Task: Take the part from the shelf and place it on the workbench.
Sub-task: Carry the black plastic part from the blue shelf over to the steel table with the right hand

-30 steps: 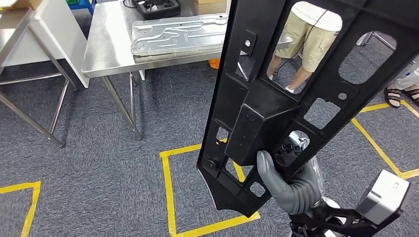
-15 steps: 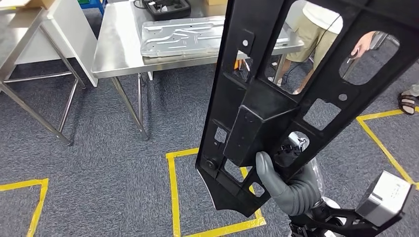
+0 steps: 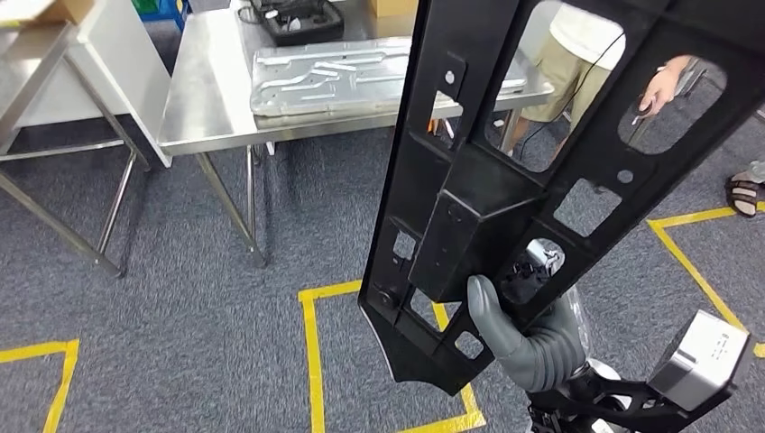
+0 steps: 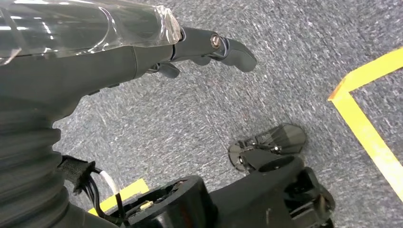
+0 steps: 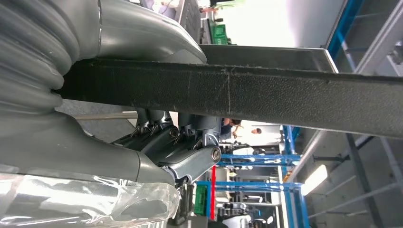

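The part is a long black plastic frame with several cutouts and a boxy middle. It stands nearly upright close in front of me, on the right of the head view. My right hand grips it near its lower end, thumb across the front. In the right wrist view the part's black edge runs across the hand, fingers wrapped behind it. The steel workbench stands ahead at the upper left, some way off. My left hand hangs over the carpet, fingers stretched out, holding nothing.
A pressed metal panel and a black case lie on the workbench. A second steel table stands to its left. A person in beige shorts stands behind the part; a sandalled foot is at far right. Yellow tape marks the carpet.
The whole view has shifted: the workbench sits lower in the picture and the floor tape has slid, so the camera moved. The part and my right hand keep their place in the picture.
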You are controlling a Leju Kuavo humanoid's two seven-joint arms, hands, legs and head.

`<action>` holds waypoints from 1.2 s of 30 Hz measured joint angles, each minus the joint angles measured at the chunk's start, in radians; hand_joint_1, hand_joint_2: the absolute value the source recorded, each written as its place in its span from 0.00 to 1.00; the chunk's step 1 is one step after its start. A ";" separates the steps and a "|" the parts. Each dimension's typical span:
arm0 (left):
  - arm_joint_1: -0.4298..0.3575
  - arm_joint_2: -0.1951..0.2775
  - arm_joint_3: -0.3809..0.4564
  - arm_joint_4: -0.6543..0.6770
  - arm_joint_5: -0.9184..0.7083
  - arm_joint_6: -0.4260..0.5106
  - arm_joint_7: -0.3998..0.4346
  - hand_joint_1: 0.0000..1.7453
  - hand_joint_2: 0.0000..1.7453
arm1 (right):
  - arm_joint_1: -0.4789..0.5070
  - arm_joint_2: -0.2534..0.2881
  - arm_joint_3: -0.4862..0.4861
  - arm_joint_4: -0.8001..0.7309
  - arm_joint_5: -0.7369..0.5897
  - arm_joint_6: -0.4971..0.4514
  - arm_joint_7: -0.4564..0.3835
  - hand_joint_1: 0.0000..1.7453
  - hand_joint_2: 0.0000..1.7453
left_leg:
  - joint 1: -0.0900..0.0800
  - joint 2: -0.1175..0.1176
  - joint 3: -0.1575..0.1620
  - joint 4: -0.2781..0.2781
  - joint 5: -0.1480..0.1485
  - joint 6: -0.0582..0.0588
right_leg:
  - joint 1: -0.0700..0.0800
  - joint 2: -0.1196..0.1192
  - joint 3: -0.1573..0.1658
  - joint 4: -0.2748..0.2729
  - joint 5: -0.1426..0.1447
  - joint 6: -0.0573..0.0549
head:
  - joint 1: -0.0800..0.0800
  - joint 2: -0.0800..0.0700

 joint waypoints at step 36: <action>0.003 0.003 0.000 0.001 0.002 0.004 0.011 0.00 1.00 | 0.004 0.002 -0.001 0.001 0.000 -0.001 -0.010 1.00 1.00 | 0.001 -0.006 0.026 -0.015 -0.002 0.031 | -0.007 0.009 -0.056 0.159 -0.053 0.013 | 0.001 0.000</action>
